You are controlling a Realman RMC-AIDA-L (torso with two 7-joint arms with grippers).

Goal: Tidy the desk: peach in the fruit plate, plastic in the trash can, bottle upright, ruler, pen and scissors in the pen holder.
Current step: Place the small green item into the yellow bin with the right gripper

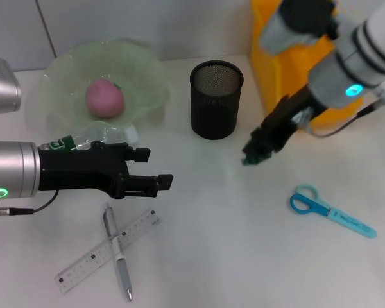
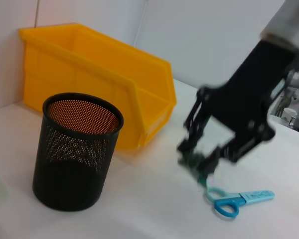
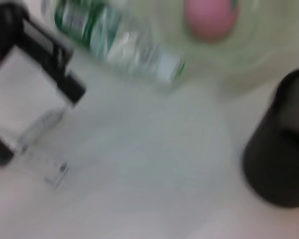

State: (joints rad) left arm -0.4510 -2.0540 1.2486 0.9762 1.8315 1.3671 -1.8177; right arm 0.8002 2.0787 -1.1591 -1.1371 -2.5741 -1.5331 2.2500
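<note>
A pink peach (image 1: 103, 97) lies in the pale green fruit plate (image 1: 147, 70). The clear bottle (image 1: 93, 137) with a green label lies on its side in front of the plate, partly hidden by my open left gripper (image 1: 157, 167). In front of that gripper, the ruler (image 1: 93, 258) and pen (image 1: 120, 260) lie crossed. The blue scissors (image 1: 330, 210) lie at the right. My right gripper (image 1: 251, 156) hangs between the black mesh pen holder (image 1: 216, 99) and the scissors, shut on a small green piece of plastic (image 2: 192, 162). The yellow trash can (image 1: 289, 64) stands behind it.
The right arm's body reaches over the trash can at the back right, with a cable hanging beside it. A white wall closes off the back of the desk.
</note>
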